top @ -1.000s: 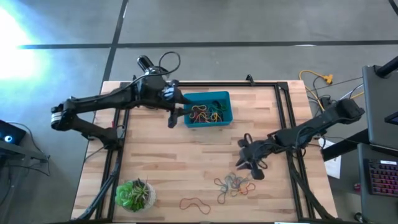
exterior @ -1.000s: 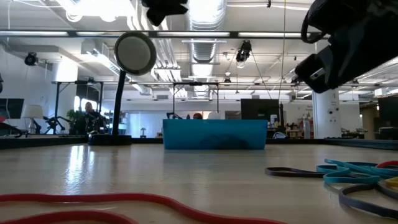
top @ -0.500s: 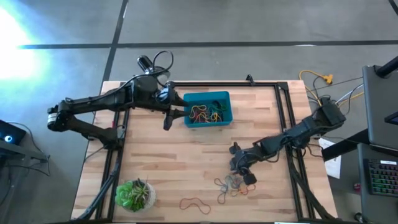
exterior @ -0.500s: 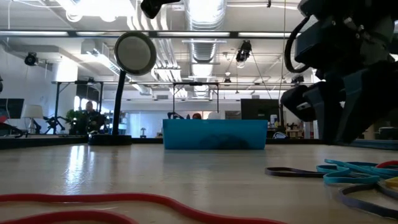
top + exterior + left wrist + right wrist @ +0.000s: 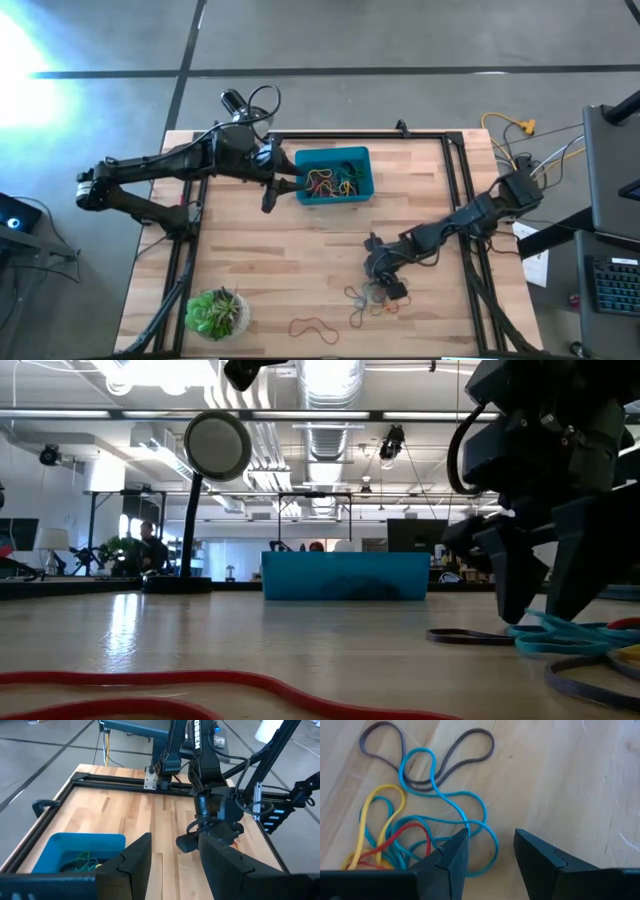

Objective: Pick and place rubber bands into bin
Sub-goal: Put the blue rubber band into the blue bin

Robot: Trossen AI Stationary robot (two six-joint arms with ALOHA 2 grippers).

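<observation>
Step in hand: a pick is judged to be under way, with the right gripper (image 5: 384,283) lowered onto the loose pile of rubber bands (image 5: 374,297) at the table's near edge.
Right gripper state: the fingers (image 5: 445,862) are seen parted, with nothing held between them; a blue loop (image 5: 451,815) lies just beside one fingertip, and bare wood shows in the gap.
Pile, near: blue, yellow, red and dark loops are tangled together on the table (image 5: 300,250); in the low view the fingertips are set at the edge of the blue bands (image 5: 560,635).
Single band, near: one red band (image 5: 313,327) lies apart from the pile, close to the near edge.
Plant: a small green plant (image 5: 216,312) stands at the near left corner.
Next move, judged: the fingers would need to be shifted over a strand and closed on it, then lifted cleanly, since the tangled loops may be dragged along.
Left gripper, farther: the left gripper (image 5: 272,190) is held just beside the left wall of the bin (image 5: 364,190), its fingers apart and empty.
Bin, far: the teal bin already holds a heap of coloured bands (image 5: 332,182); it stands well apart from the pile.
</observation>
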